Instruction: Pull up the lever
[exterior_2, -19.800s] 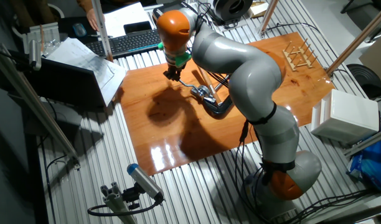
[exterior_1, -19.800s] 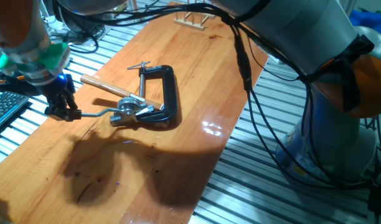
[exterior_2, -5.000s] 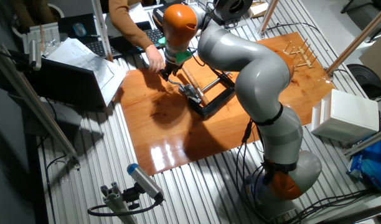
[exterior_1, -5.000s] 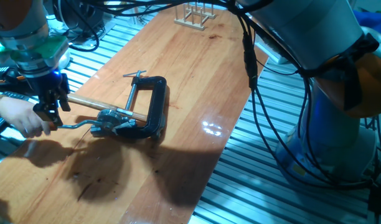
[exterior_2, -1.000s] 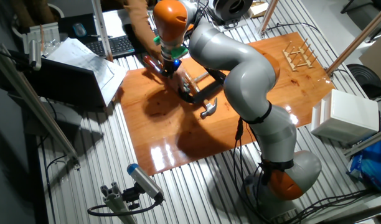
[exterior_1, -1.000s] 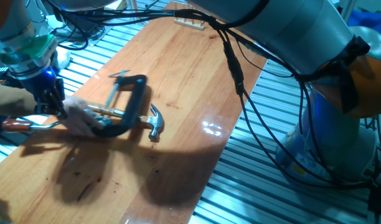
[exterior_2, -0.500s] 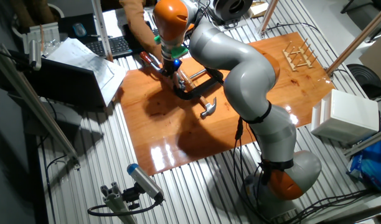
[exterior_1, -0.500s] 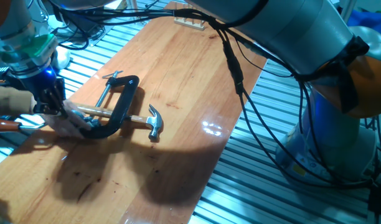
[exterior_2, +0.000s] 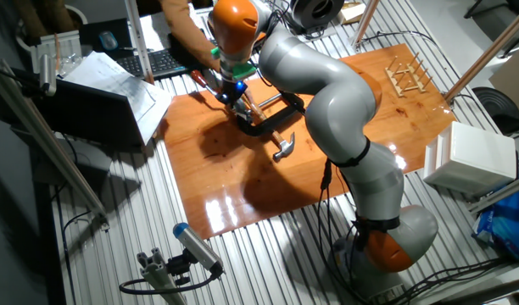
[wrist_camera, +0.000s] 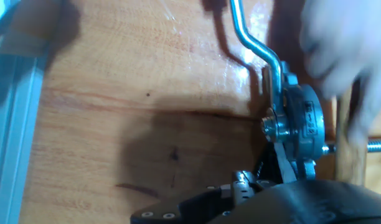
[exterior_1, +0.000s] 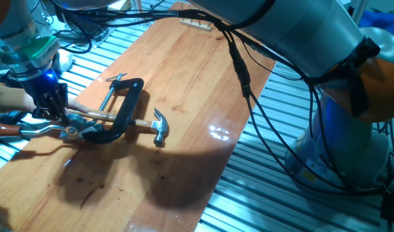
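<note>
Tool [exterior_1: 50, 111] just above lever [exterior_1: 36, 127] near hub, grip state unclear; I'd clamp shaft squarely, lift slowly, avoiding human hand [exterior_1: 7, 96].

place: robotics lab / workshop
bench [exterior_2: 242, 182]: varnished wood top on ribbed alu slats
arm [exterior_2: 327, 93]: grey/orange KUKA w/ loose cables
desk gear: keyboard [exterior_2: 162, 61], papers [exterior_2: 115, 80]
tools: C-clamp [exterior_1: 120, 109], hammer [exterior_1: 145, 122]

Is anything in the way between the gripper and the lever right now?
No, a person's hand is on the hammer handle, beyond the hub. Nothing visibly separates them.
</note>
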You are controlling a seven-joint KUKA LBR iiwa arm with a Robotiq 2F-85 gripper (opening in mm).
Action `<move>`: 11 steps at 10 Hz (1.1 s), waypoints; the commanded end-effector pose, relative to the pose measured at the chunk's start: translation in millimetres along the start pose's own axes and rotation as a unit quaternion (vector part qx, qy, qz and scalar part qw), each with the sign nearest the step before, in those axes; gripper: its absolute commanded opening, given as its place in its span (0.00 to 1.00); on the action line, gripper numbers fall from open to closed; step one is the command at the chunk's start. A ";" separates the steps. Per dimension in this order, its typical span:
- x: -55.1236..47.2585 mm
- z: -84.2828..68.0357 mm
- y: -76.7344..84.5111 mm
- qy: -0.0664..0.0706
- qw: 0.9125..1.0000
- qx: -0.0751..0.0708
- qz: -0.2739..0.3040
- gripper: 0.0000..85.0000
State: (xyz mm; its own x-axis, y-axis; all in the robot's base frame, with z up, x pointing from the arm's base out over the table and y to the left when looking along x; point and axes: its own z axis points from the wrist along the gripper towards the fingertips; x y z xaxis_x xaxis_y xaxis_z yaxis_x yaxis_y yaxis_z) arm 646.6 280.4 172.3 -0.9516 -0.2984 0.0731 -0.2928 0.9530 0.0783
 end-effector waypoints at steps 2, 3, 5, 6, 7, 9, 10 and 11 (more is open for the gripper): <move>0.8 0.3 0.1 -0.002 1.000 0.006 -0.010 0.00; 3.1 -1.2 -0.7 -0.002 1.000 0.012 -0.015 0.00; 3.4 -1.3 0.0 -0.005 1.000 0.016 -0.025 0.00; 3.9 -1.4 0.4 -0.006 0.999 0.022 -0.031 0.00; 5.8 -2.3 0.0 -0.004 0.999 0.025 -0.034 0.00; 10.5 -3.9 1.2 -0.002 0.999 0.027 -0.035 0.00; 13.1 -4.7 2.1 -0.003 0.999 0.029 -0.034 0.00; 14.9 -5.2 3.1 -0.003 0.999 0.029 -0.033 0.00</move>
State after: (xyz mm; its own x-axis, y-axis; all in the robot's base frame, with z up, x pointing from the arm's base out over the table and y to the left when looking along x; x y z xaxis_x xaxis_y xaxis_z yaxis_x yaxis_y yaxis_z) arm 632.0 278.7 178.8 -0.9305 -0.3607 0.0637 -0.3598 0.9327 0.0249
